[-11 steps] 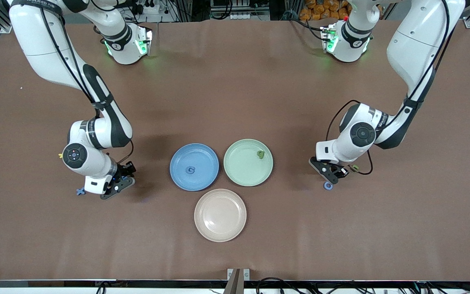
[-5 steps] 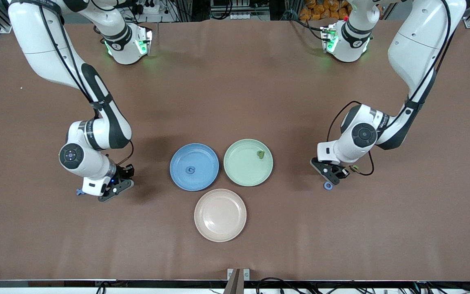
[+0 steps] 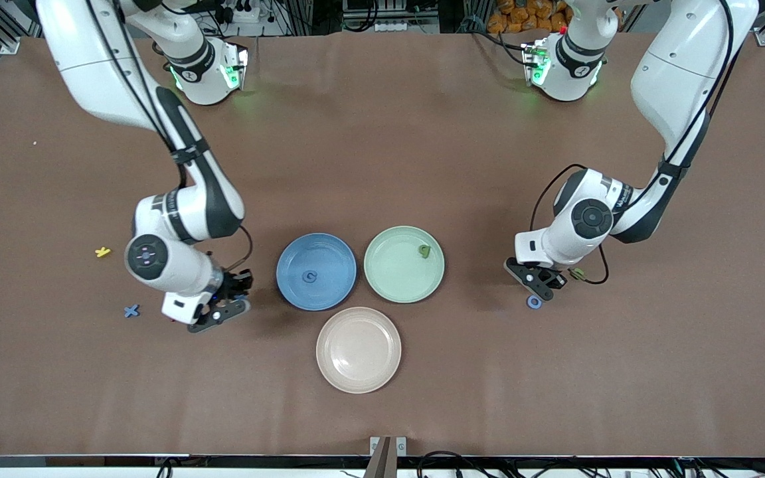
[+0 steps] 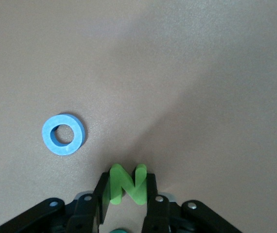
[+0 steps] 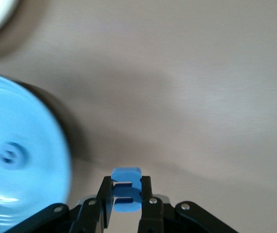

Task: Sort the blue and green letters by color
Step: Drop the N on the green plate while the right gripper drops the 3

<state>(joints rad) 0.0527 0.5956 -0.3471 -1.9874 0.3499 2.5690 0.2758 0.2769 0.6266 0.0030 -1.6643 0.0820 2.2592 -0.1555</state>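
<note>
Blue plate (image 3: 316,271) holding blue letter (image 3: 310,277)

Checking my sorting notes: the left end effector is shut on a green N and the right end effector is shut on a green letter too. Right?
Not quite. The left end effector is shut on the green N, but the right end effector is shut on a blue letter, not a green one. The right wrist view shows it, beside the blue plate.
</note>
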